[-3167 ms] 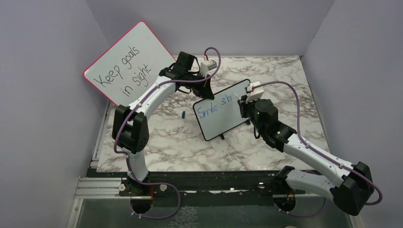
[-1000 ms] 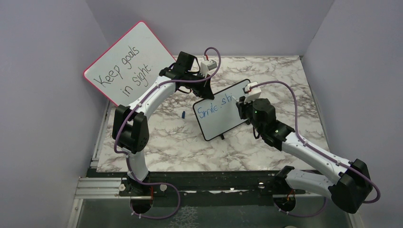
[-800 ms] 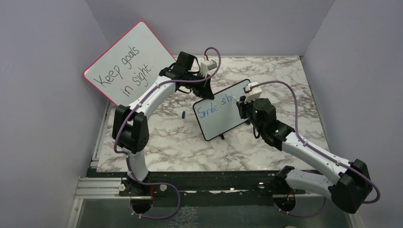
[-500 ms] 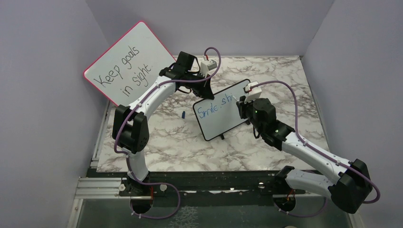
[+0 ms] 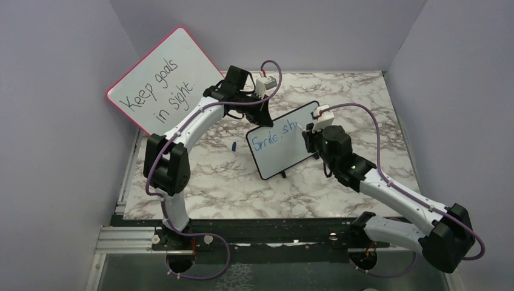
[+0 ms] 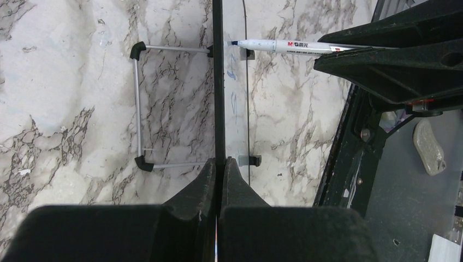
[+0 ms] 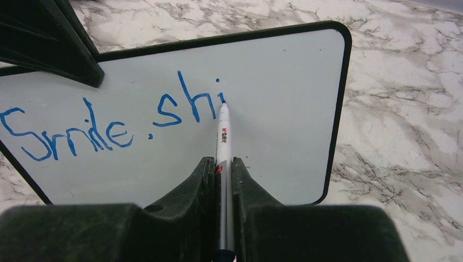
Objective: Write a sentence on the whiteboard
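On whiteboard [image 7: 284,142], marker [image 7: 224,136] tip right of sentence [image 7: 104,131]

- Two boards: one small whiteboard [image 5: 285,153] with a black frame, one big board [image 5: 176,51] with a red frame.
- Two bits of writing: the blue sentence [image 7: 112,129], the black words [image 5: 159,91].
- Two robot arms: left arm [image 5: 194,124], right arm [image 5: 400,197].
- One marker [image 7: 223,131].
- One tiny blue piece [image 5: 234,146].
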Motion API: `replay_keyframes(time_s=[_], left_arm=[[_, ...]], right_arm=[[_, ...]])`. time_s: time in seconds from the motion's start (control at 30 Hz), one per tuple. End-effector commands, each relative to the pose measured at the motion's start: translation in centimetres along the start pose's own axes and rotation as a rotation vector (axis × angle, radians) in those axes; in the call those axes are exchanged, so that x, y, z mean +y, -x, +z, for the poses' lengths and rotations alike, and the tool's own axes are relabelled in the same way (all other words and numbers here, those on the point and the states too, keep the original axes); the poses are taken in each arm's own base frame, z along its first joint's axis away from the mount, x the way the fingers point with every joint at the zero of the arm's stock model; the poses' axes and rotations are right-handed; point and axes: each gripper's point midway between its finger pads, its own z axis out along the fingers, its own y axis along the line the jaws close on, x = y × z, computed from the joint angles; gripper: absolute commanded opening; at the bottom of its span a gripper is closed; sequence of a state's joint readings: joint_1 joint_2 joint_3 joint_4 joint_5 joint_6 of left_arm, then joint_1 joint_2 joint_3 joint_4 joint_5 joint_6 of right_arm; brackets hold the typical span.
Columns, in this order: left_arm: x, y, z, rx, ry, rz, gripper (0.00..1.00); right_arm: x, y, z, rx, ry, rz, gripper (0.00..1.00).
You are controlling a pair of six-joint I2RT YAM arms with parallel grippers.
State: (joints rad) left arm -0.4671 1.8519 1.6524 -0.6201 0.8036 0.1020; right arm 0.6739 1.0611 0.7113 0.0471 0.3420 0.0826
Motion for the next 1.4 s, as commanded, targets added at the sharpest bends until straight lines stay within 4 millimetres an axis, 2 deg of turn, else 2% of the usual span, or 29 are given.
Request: replay_keyframes(time_s=[0.0, 0.33, 0.53, 0.73, 1.0, 1.37], left_arm=[[0.1, -2.0, 1.4, 0.072, -0.007, -0.012, 0.0], [0.2, -2.0, 1.4, 0.072, -0.005, -0.013, 0.0], [0.3, -2.1, 1.4, 0.075, -0.003, -0.015, 0.0], [0.3, -2.2, 1.5, 0.076, -0.004, -0.017, 0.0], [0.3, -2.2, 1.5, 0.078, -0.004, -0.016, 0.0], [0.3, -2.3, 1.6, 0.08, -0.008, -0.019, 0.0]], right_arm=[[0.1, -2.4, -0.4, 0.081, 0.018, -0.002, 0.01], [0.0, -2.8, -0.7, 0.093, 0.014, 0.003, 0.01], [-0.3, -1.5, -0.9, 0.041, 0.001, 0.014, 0.01], [-1.1, 0.8, -1.0, -0.051, -0.027, 0.034, 0.01], [-1.0, 1.9, -0.2, -0.092, -0.02, 0.044, 0.01], [-0.7, 1.2, 0.5, -0.063, -0.002, 0.04, 0.01]])
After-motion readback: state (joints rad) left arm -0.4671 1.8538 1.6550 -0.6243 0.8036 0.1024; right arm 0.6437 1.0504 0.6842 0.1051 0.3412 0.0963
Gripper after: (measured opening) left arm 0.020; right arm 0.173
